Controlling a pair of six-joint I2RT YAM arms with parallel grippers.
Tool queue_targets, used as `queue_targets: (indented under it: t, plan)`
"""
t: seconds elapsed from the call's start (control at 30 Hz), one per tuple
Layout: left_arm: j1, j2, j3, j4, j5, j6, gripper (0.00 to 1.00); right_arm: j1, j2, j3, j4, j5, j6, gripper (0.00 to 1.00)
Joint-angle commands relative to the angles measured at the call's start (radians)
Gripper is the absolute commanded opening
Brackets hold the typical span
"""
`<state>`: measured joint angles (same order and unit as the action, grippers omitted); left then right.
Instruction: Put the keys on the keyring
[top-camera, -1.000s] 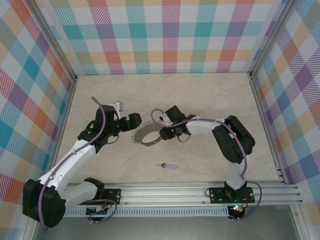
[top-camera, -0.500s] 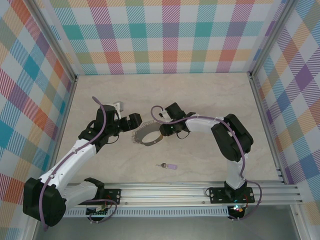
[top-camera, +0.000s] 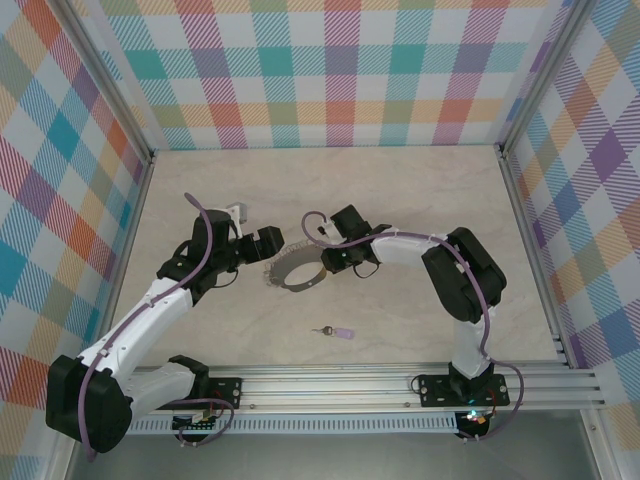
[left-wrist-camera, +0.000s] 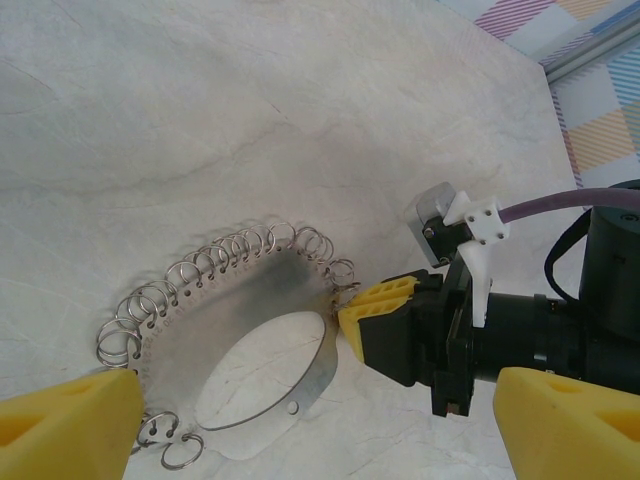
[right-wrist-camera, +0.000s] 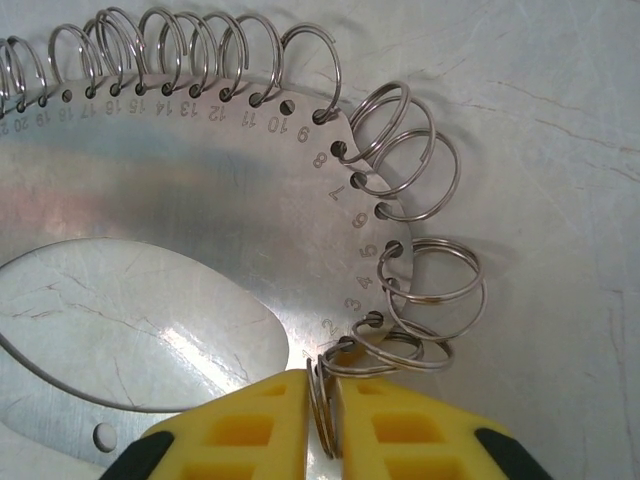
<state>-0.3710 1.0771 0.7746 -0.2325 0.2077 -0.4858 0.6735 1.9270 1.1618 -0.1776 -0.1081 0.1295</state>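
So the keyring is lying flat on the pale marbled table, roughly mid-table, right between the two arms. It's a thin silvery plate with a big oval hole through it and a whole row of little wire loops hanging off the rim, each hole with a small number stamped next to it. The right gripper has its yellow pads pressed together on one of those loops, at the low-number end of the row. Its wrist camera shows the wire squeezed edge-on in the thin slit between them, so it's pinching the keyring by that loop and not by the plate. The left gripper sits on the opposite side of the ring with its fingers spread wide. In its own wrist view the two yellow tips are way out at the bottom corners, with the ring lying below and between them and nothing gripped. One tip overlaps the loops on that side, but I can't tell if it's actually touching. The key with its lilac tag is on the table by itself, closer to the arm bases than the ring and well apart from it — neither gripper is near it, and it's not on any loop.
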Motion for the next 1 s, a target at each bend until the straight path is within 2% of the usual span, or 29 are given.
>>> queue_targets:
  t: [0.0, 0.13, 0.3, 0.37, 0.53, 0.7, 0.9, 0.97]
  plan:
    - [-0.011, 0.01, 0.011, 0.019, -0.003, -0.004, 0.91, -0.006, 0.019, 0.024, -0.002, -0.022, -0.015, 0.13]
    - [-0.011, 0.012, 0.012, 0.017, -0.002, -0.003, 0.91, -0.006, 0.012, 0.021, -0.009, -0.018, -0.021, 0.0]
    - [-0.011, 0.04, 0.053, -0.053, -0.055, 0.0, 0.91, -0.009, -0.038, 0.019, -0.028, -0.019, -0.047, 0.0]
    - [-0.011, 0.062, 0.089, -0.126, -0.072, 0.0, 0.91, -0.014, -0.087, 0.017, -0.033, -0.03, -0.061, 0.0]
    - [-0.011, 0.041, 0.127, -0.153, -0.077, 0.001, 0.9, -0.03, -0.238, 0.008, -0.05, -0.086, -0.092, 0.0]
    - [-0.011, 0.005, 0.179, -0.156, -0.029, 0.036, 0.83, -0.055, -0.425, -0.022, -0.044, -0.155, -0.114, 0.0]
    - [-0.011, -0.002, 0.231, -0.08, 0.148, 0.072, 0.69, -0.144, -0.603, -0.089, 0.048, -0.331, -0.048, 0.0]
    - [-0.011, 0.0, 0.241, -0.053, 0.207, 0.074, 0.59, -0.167, -0.64, -0.103, 0.071, -0.387, -0.02, 0.0]
